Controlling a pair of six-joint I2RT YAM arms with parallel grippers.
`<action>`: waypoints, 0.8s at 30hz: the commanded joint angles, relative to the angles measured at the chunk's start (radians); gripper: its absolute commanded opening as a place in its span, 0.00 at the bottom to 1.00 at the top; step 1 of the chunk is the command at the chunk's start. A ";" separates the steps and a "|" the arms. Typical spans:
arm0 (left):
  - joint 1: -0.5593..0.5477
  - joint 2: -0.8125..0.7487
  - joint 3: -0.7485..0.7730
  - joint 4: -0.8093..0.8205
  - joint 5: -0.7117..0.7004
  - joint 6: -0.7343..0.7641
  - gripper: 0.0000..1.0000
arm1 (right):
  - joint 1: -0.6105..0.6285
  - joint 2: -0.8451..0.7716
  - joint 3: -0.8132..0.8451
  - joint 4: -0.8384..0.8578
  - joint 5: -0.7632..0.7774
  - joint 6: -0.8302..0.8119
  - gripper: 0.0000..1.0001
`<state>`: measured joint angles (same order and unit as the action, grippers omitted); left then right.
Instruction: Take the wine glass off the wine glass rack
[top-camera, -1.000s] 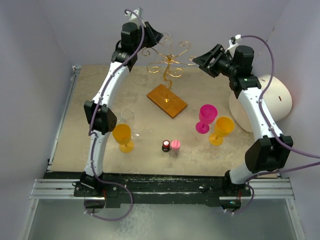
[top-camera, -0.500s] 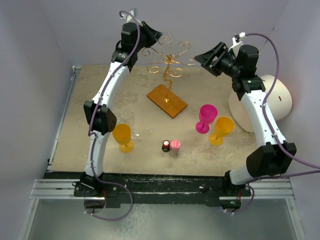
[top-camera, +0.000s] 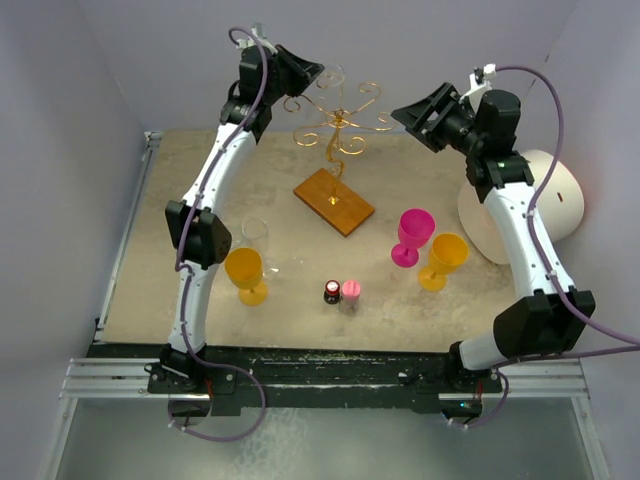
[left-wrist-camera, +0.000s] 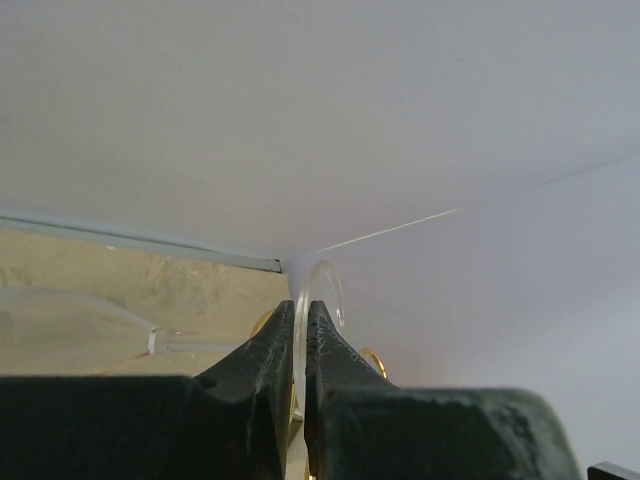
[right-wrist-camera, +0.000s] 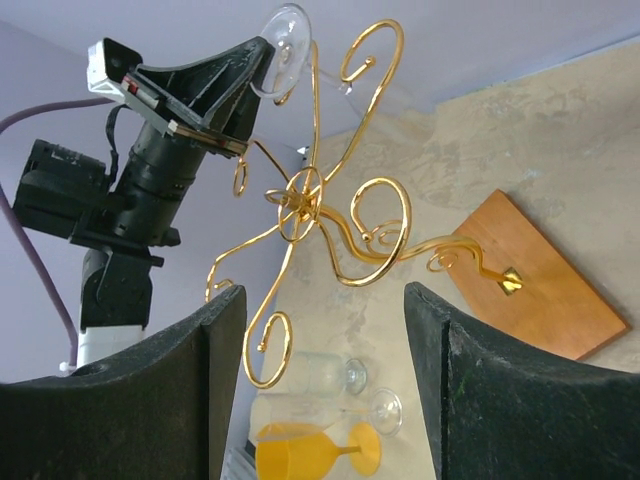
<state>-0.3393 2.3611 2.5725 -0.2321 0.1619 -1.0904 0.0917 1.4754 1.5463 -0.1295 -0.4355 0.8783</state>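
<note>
You are gripping the clear wine glass (right-wrist-camera: 285, 42) by its round foot with the left end effector (top-camera: 305, 72), high at the upper left of the wine glass rack (top-camera: 340, 118). In the left wrist view the two fingers (left-wrist-camera: 268, 345) are standing almost together, clamped on the thin edge of the foot, with the stem and bowl running off to the left.

The right wrist view is showing the foot pinched just beside one gold scroll arm. You cannot tell from here whether the glass is free of the wire. So I am judging the grasp as done and the lift-off as barely begun: the glass is hanging up at the rack's top, not down on the desk (top-camera: 150, 260). What is left is drawing it out through the scroll's opening and carrying it away.

The right end effector (top-camera: 412, 108) is hovering on the opposite side of the rack, its fingers spread wide apart and holding nothing. The rack's wooden base (top-camera: 335, 200) is sitting flat on the desk with nothing bracing it, so a snag could tip it.
</note>
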 joint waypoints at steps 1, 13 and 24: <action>0.011 -0.094 0.005 0.085 0.035 -0.091 0.00 | -0.001 -0.055 0.023 0.022 0.021 -0.023 0.67; 0.011 -0.125 -0.048 0.167 0.079 -0.165 0.00 | -0.004 -0.072 0.019 0.027 0.021 -0.034 0.89; 0.007 -0.152 -0.096 0.216 0.159 -0.188 0.00 | -0.004 -0.098 0.018 0.025 0.038 -0.065 1.00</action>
<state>-0.3344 2.3154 2.4870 -0.1150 0.2760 -1.2640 0.0906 1.4273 1.5463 -0.1303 -0.4107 0.8440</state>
